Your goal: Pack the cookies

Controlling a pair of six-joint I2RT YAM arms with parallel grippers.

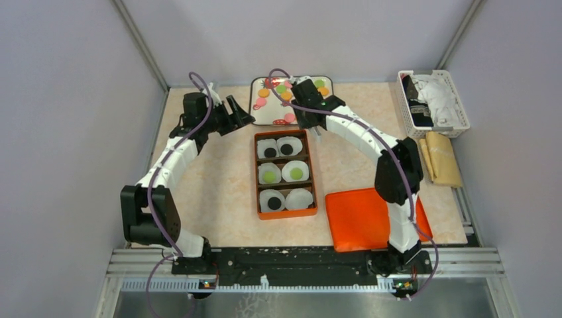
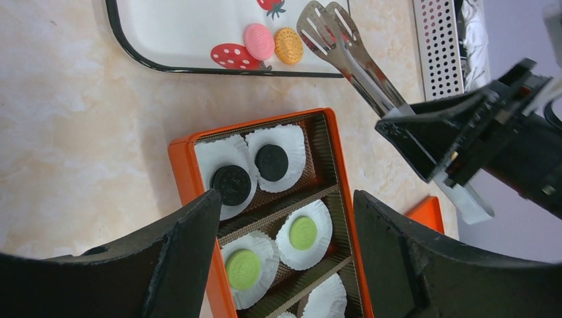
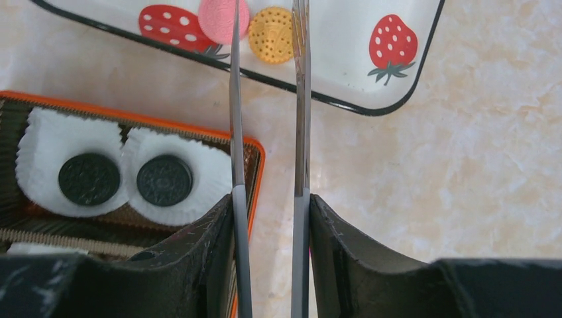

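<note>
The right claw (image 3: pixel 270 209) is clenched on a pair of tongs (image 3: pixel 301 99), one finger pressing each metal arm (the arms run nearly parallel, a narrow gap between them). Ahead of it, along the tongs, a pink cookie (image 3: pixel 222 16) and an orange cookie (image 3: pixel 273 34) lie flat on the strawberry-printed tray (image 3: pixel 344 73). The tong heads sit just beside the orange one; I cannot tell whether they touch it. The left claw (image 2: pixel 286 199) is spread wide and holds nothing. Beneath it the orange box (image 2: pixel 182 165) rests on the tabletop (image 2: pixel 79 119), with black cookies (image 2: pixel 272 162) and green cookies (image 2: pixel 303 233) each centred in a white paper cup (image 2: pixel 295 142).
</note>
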